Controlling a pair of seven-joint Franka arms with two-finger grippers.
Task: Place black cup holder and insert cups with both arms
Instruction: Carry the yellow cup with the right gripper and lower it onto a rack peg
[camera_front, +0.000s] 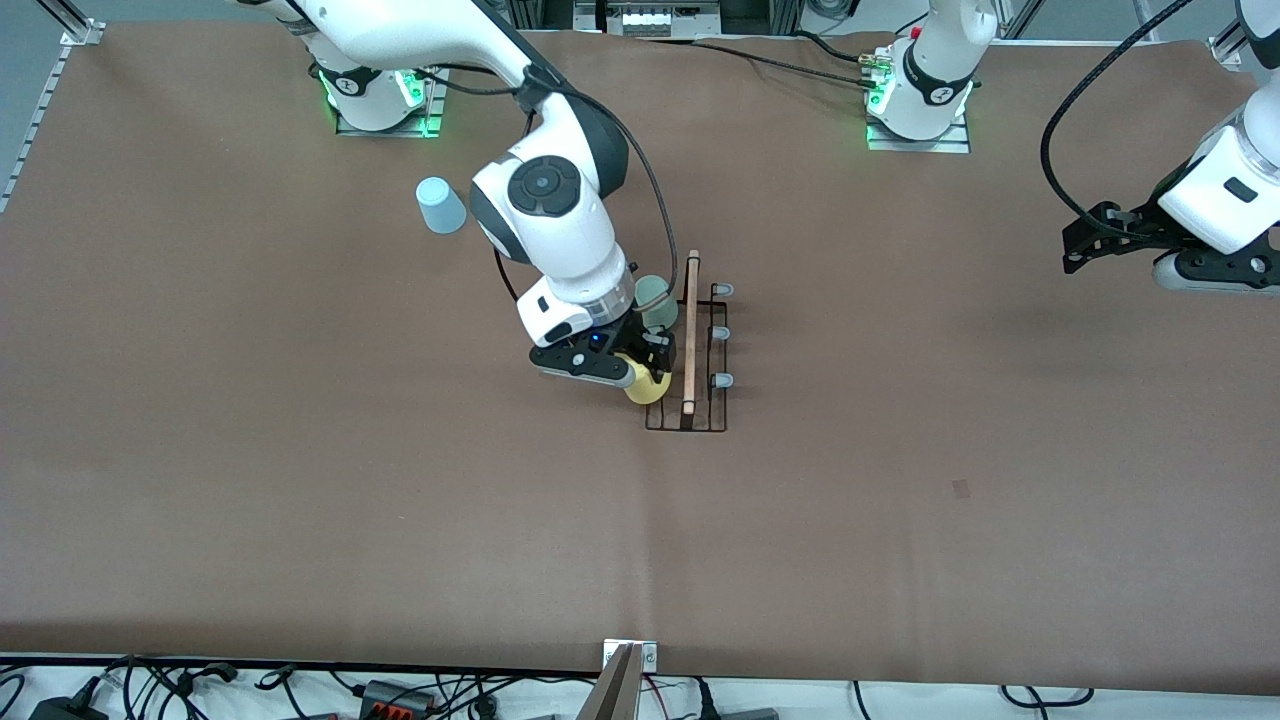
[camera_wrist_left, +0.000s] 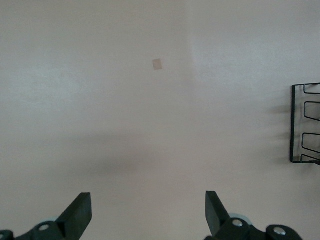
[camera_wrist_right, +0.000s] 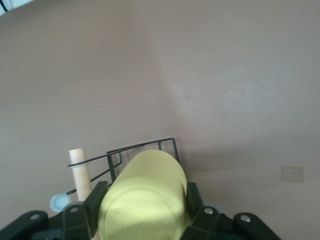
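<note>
The black cup holder (camera_front: 700, 360) stands mid-table, its wooden rod handle (camera_front: 690, 335) along the top and blue-capped pegs (camera_front: 722, 381) on the left arm's side. My right gripper (camera_front: 645, 375) is shut on the yellow cup (camera_front: 647, 386) and holds it tilted at the holder's side toward the right arm's end; in the right wrist view the yellow cup (camera_wrist_right: 145, 197) sits between the fingers, over the rack (camera_wrist_right: 145, 150). The sage green cup (camera_front: 655, 298) sits on the holder. The light blue cup (camera_front: 440, 205) stands upside down near the right arm's base. My left gripper (camera_wrist_left: 148, 212) is open and empty, waiting.
In the front view the left gripper (camera_front: 1085, 245) hangs over the table at the left arm's end. A small square mark (camera_front: 961, 488) lies on the brown table cover. The holder's end (camera_wrist_left: 305, 122) shows in the left wrist view. Cables lie along the near edge.
</note>
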